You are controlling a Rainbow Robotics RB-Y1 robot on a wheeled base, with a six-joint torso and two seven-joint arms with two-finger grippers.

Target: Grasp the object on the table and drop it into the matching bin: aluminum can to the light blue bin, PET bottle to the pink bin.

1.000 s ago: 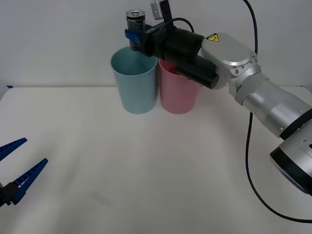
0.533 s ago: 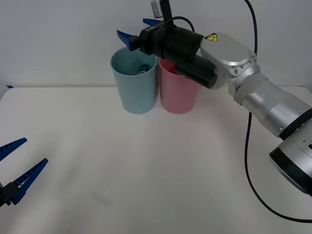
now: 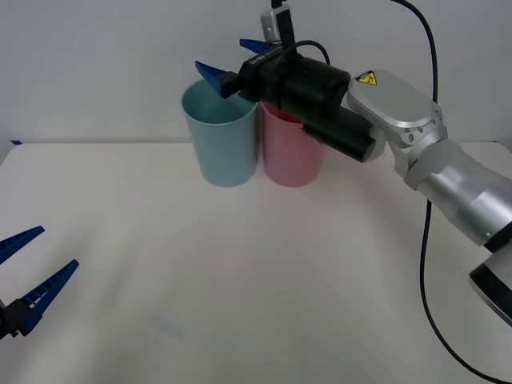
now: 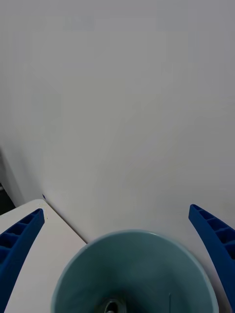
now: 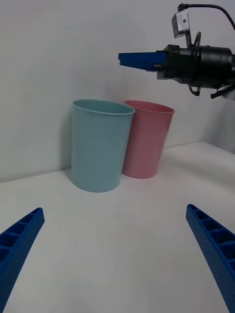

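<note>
While the right gripper [image 3: 232, 58] hangs above the light blue bin [image 3: 221, 134], its two blue ribbed fingers [image 3: 211, 74] are spread wide apart and hold nothing. Seen from the front, one finger points out over the blue bin's rim and the other sits higher, near the wrist camera, with the black forearm passing over the pink bin [image 3: 292, 152]. Both bins stand upright at the far side of the white table [image 3: 256, 264], side by side and touching or nearly so, the blue one on the robot's left of the pink one. From the right wrist, the view looks level at the wall, with the round mouth of the blue bin [image 4: 134, 274] at the bottom edge, the open fingers [image 4: 19, 244] flanking it at either side; at the bottom of the bin a small silvery-dark shape [image 4: 112, 307] is just visible, consistent with the top of the can, though too little of it shows to read any lettering. At the near left of the table, the left gripper [image 3: 28, 272] is held up in the air and well apart from the bins, its fingers also parted and empty. From the left wrist, the two bins [image 5: 100, 144] appear across the bare tabletop, with the right gripper [image 5: 142, 59] poised above them.
</note>
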